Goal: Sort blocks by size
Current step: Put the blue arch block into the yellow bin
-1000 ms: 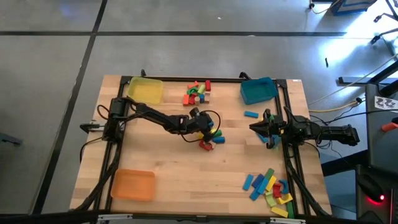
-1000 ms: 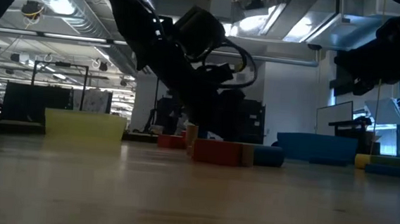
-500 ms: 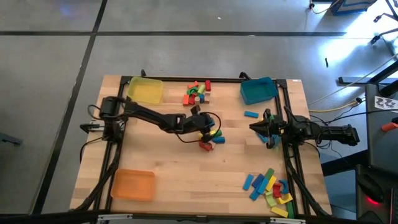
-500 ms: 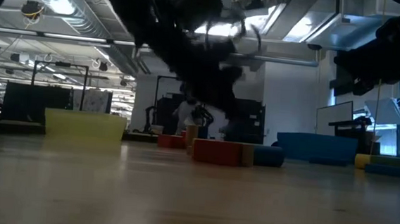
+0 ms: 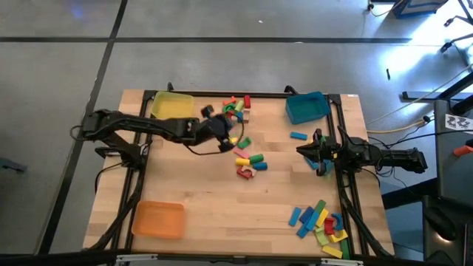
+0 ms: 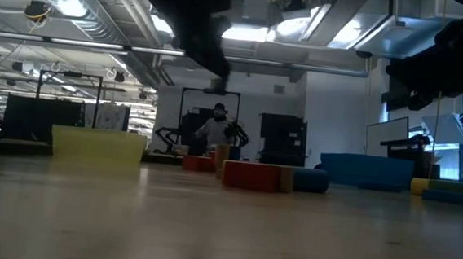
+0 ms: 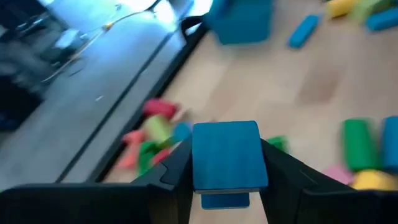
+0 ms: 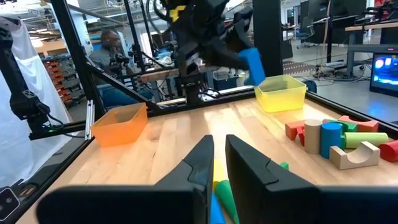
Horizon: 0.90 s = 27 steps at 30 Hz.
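- Left gripper (image 7: 227,186) pinches a blue block (image 7: 227,155), lifted above the table between the yellow tray (image 5: 172,108) and the centre blocks (image 5: 250,160).
- Right gripper (image 5: 301,151) pressed together, waiting near the blue tray (image 5: 307,107).

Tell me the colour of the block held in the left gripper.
Blue. The block sits clamped in the left gripper, clearest in the left wrist view.

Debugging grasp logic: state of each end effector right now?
Left end effector: shut on blue block, lifted.
Right end effector: shut, nothing visibly held, waiting at table's right side.
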Each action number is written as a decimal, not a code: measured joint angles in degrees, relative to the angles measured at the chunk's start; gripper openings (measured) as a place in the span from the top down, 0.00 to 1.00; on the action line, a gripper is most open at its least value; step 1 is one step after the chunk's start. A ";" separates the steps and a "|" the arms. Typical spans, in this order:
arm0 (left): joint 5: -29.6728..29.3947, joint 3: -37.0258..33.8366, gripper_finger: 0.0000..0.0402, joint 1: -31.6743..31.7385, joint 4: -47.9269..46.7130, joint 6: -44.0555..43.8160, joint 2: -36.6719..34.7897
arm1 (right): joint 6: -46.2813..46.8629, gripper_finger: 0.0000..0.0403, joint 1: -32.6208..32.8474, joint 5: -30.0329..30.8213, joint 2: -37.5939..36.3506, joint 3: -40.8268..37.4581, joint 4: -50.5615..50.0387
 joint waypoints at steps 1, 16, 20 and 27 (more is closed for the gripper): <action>-0.88 0.00 0.69 0.58 -2.14 -0.28 -0.99 | 0.00 0.89 0.00 0.09 0.00 0.01 0.00; -5.74 -2.57 0.69 20.70 -24.20 -7.41 -4.88 | -1.22 0.89 0.00 2.32 0.00 0.01 0.13; -3.92 -5.13 0.69 27.11 -24.05 -8.19 -4.88 | -1.22 0.89 0.00 2.37 0.00 0.01 0.11; 3.32 -8.27 0.65 34.18 -23.48 -8.23 -4.88 | -1.22 0.89 0.01 2.37 0.00 0.00 0.07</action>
